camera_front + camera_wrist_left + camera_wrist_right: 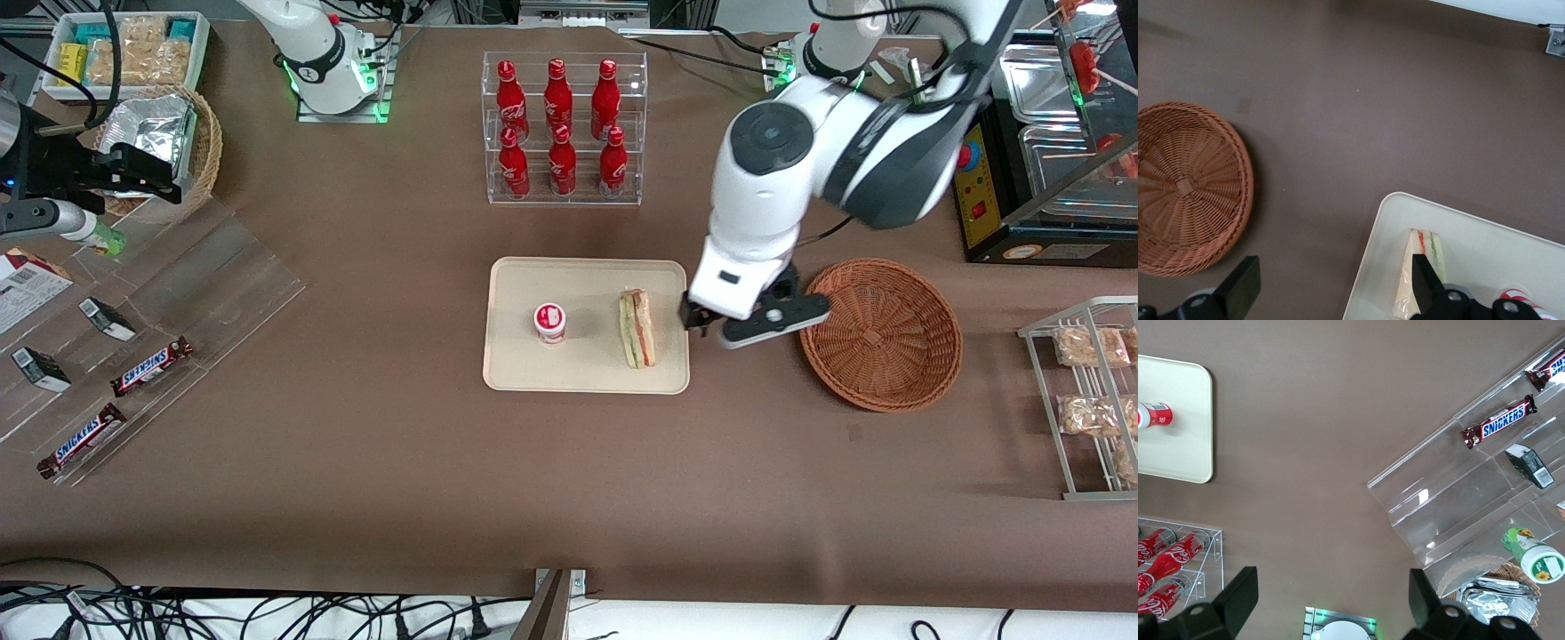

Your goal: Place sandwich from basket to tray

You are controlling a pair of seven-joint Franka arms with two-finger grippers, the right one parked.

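Sandwich on tray w/ yogurt cup at its 9 o'clock. Gripper beside tray edge, fingers apart, empty; already lifted well clear of sandwich.

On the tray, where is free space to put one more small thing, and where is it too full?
The tray has a bare strip along its edge nearest the front camera, and a patch between the small cup and the sandwich. The end by the sandwich is crowded: the sandwich lies close to the edge. The basket is empty.
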